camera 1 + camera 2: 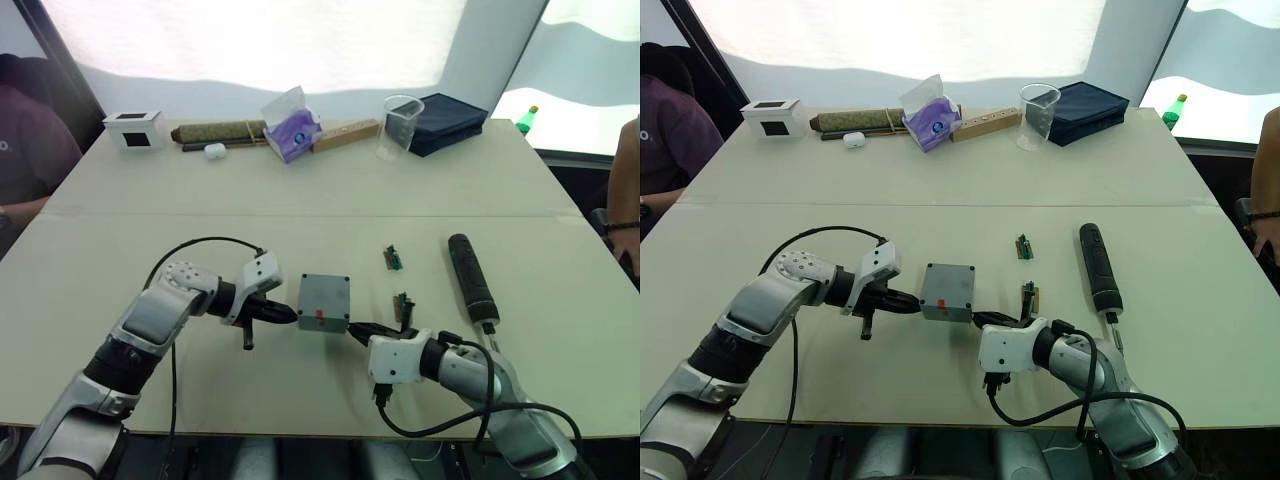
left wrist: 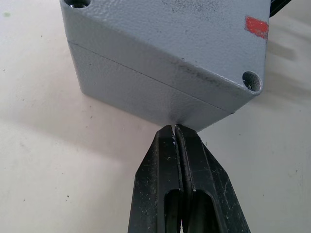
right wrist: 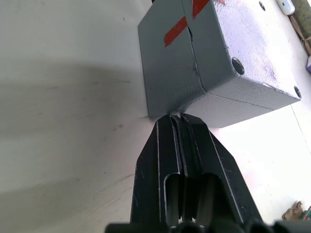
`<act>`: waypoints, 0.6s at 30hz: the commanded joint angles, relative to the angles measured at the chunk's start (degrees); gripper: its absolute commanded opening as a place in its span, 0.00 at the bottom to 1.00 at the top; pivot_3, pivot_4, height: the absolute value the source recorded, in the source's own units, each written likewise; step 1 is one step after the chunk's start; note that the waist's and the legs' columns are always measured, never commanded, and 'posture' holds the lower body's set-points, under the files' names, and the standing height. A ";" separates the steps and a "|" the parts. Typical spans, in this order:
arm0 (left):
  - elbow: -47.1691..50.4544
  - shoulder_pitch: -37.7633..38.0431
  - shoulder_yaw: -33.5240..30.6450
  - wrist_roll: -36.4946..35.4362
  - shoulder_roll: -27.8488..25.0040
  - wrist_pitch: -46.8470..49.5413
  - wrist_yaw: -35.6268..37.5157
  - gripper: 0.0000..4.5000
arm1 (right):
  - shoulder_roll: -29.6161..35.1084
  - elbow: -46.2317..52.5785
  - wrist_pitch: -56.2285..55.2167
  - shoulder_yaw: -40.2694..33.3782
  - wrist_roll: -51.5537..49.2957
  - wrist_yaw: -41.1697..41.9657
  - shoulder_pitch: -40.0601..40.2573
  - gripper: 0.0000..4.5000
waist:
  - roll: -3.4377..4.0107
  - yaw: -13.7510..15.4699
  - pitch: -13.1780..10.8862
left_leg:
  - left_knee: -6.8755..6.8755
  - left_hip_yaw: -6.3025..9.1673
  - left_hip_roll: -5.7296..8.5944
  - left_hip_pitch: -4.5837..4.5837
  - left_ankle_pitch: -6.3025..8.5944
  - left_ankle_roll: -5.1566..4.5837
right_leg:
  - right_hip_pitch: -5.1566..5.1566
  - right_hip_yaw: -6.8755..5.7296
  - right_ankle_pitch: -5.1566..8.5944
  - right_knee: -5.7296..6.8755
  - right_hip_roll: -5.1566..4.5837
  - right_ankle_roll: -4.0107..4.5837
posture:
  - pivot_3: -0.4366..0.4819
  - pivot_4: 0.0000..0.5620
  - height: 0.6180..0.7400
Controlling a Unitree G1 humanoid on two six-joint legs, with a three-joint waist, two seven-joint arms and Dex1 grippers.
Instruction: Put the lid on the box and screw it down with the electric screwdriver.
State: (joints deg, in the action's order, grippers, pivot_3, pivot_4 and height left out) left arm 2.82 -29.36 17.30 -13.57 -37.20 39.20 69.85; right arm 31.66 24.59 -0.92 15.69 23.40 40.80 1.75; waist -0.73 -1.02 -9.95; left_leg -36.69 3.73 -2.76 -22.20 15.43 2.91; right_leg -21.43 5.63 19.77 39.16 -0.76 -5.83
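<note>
We see the left end effector (image 2: 175, 130) clenched, fingers pressed together, tips touching a lower corner of the box (image 1: 324, 303). The right end effector (image 3: 178, 116) is clenched too, tips against the opposite near corner of the box, to the right of the red mark (image 3: 175, 30) that runs across the seam. Neither grasps anything; both just butt against the box from either side.

The lid (image 3: 243, 53) already sits on the box, with a thin seam line all round and open screw holes at the corners. The box rests on the bench (image 1: 300, 215), near the front edge, between the two arms.

The electric screwdriver (image 1: 472, 277) lies flat on the bench to the right of the box, well apart from it, just beyond the right arm, untouched. Two small green circuit bits (image 1: 396, 258) lie between box and screwdriver.

Along the far edge of the bench: a white cube with a black window (image 1: 134, 129), a brown stick (image 1: 220, 131), a small white piece (image 1: 214, 151), a purple tissue pack (image 1: 291, 125), a wooden block (image 1: 346, 135), a clear cup (image 1: 399, 127) and a dark blue case (image 1: 447, 122). A green bottle (image 1: 527, 120) stands past the right corner. A person (image 1: 30, 150) sits at the left, and another person's arm (image 1: 625, 190) shows at the right.
</note>
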 commanded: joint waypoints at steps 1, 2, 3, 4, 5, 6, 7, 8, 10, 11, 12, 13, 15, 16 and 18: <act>2.14 0.29 0.27 -1.06 0.15 -0.91 0.30 0.00 | 0.13 3.49 -0.66 0.46 -1.35 0.08 0.13 0.01 | 0.00 0.01 0.00 | 0.00 0.00 0.00 0.00 0.00 0.00 | 0.00 0.00 0.00 0.00 0.00 0.00 | 0.48 0.27 0.97; 1.97 0.37 0.09 -0.99 -0.03 -1.07 0.30 0.00 | 0.38 3.61 -0.54 0.11 -1.50 0.19 0.40 0.01 | 0.00 0.02 0.00 | 0.00 0.00 0.00 0.00 0.00 0.00 | 0.00 0.00 0.00 0.00 0.00 0.00 | 0.48 0.27 0.97; 1.71 0.48 -0.11 -0.88 -0.18 -1.29 0.23 0.00 | 0.48 3.77 -0.22 -0.45 -1.97 0.20 0.83 0.01 | 0.00 0.04 0.00 | 0.00 0.00 0.00 0.00 0.00 0.00 | 0.00 0.00 0.00 0.00 0.00 0.00 | 0.48 0.27 0.97; 1.24 0.52 -0.27 -0.76 -0.27 -1.59 0.19 0.00 | 0.38 3.87 0.19 -1.09 -2.75 0.13 1.21 0.01 | 0.00 0.05 0.00 | 0.00 0.00 0.00 0.00 0.00 0.00 | 0.00 0.00 0.00 0.00 0.00 0.00 | 0.48 0.27 0.97; 0.71 0.66 -0.38 -0.73 -0.28 -1.72 0.13 0.00 | 0.43 3.90 0.40 -1.50 -3.27 0.03 1.70 0.01 | 0.00 0.04 0.00 | 0.00 0.00 0.00 0.00 0.00 0.00 | 0.00 0.00 0.00 0.00 0.00 0.00 | 0.48 0.27 0.97; 0.03 0.68 -0.36 -0.68 -0.21 -1.95 0.16 0.00 | 0.81 3.80 0.12 -1.72 -3.52 -0.01 2.13 0.01 | 0.00 0.06 0.00 | 0.00 0.00 0.00 0.00 0.00 0.00 | 0.00 0.00 0.00 0.00 0.00 0.00 | 0.48 0.27 0.97; -0.50 0.66 -0.41 -0.76 -0.07 -1.97 0.14 0.00 | 1.33 3.90 -0.01 -1.96 -3.59 0.03 2.69 0.01 | 0.00 0.06 0.00 | 0.00 0.00 0.00 0.00 0.00 0.00 | 0.01 0.00 0.00 0.00 0.00 0.00 | 0.48 0.27 0.97; -1.43 0.25 -0.88 -1.41 0.36 -1.07 0.07 0.00 | 2.00 4.34 0.04 -2.96 -3.94 -0.08 3.87 0.01 | 0.00 0.07 0.00 | 0.00 0.00 0.00 0.00 0.00 0.00 | 0.01 0.00 0.00 0.00 0.00 0.00 | 0.48 0.27 0.97; -3.14 -0.91 -2.14 -2.75 1.02 0.52 -0.05 0.00 | 2.88 5.14 0.22 -4.57 -4.82 -0.28 5.53 0.01 | -0.01 0.17 -0.01 | 0.00 -0.01 0.00 0.00 0.02 -0.03 | 0.01 0.00 0.00 0.00 -0.01 0.00 | 0.48 0.27 0.97; -3.59 -1.32 -2.59 -3.27 1.22 1.21 -0.14 0.00 | 3.18 5.43 0.16 -5.18 -5.28 -0.34 6.11 0.01 | -0.01 0.16 -0.01 | -0.01 0.00 0.00 0.00 0.02 -0.04 | 0.02 -0.01 0.00 -0.01 0.00 0.00 | 0.48 0.27 0.97; -4.02 -1.93 -3.37 -4.37 1.20 2.72 0.11 0.00 | 3.40 6.11 0.34 -6.15 -5.79 -0.63 6.87 0.01 | -0.01 0.15 -0.01 | -0.02 0.00 0.00 -0.01 0.02 -0.04 | 0.02 -0.01 0.00 -0.01 -0.01 0.00 | 0.48 0.27 0.97; -3.54 -1.80 -3.75 -3.02 -0.33 1.00 -0.52 0.00 | 2.34 9.78 3.01 -8.51 -8.87 -0.76 8.57 0.01 | -0.02 0.14 -0.01 | -0.04 0.00 0.01 -0.01 0.02 -0.04 | 0.02 -0.01 0.00 -0.01 -0.01 0.00 | 0.48 0.27 0.97; -3.86 -1.22 -5.57 -0.48 -1.65 -3.93 -3.71 0.00 | 0.00 15.97 8.53 -11.87 -14.00 -1.16 11.20 0.01 | 0.01 -0.05 -0.02 | -0.04 0.03 0.00 -0.05 0.02 -0.04 | 0.00 -0.02 0.00 0.00 0.01 0.00 | 0.48 0.27 0.97; -4.41 -0.84 -6.67 0.39 -1.63 -6.50 -5.74 0.00 | -0.98 18.38 11.15 -12.90 -15.90 -1.30 12.12 0.01 | 0.01 -0.13 -0.02 | -0.04 0.07 -0.02 -0.05 0.02 -0.03 | -0.01 -0.01 0.00 0.01 0.05 0.00 | 0.48 0.27 0.97; -7.90 -2.42 -9.67 0.38 -0.55 -11.73 -8.08 0.00 | -5.17 21.85 17.59 -16.28 -20.03 -4.10 13.77 0.01 | 0.02 -0.01 -0.01 | -0.02 0.14 -0.06 -0.04 0.01 -0.02 | 0.00 -0.04 0.00 0.02 0.08 0.01 | 0.48 0.27 0.97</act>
State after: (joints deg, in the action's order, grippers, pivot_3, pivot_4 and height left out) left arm -3.16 -30.04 11.14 -13.31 -37.98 32.21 63.73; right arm 29.24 41.41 11.10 2.75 8.42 39.25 14.77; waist -0.71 -1.03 -9.96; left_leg -36.72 3.90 -2.83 -22.24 15.45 2.89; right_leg -21.41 5.55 19.77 39.18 -0.69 -5.83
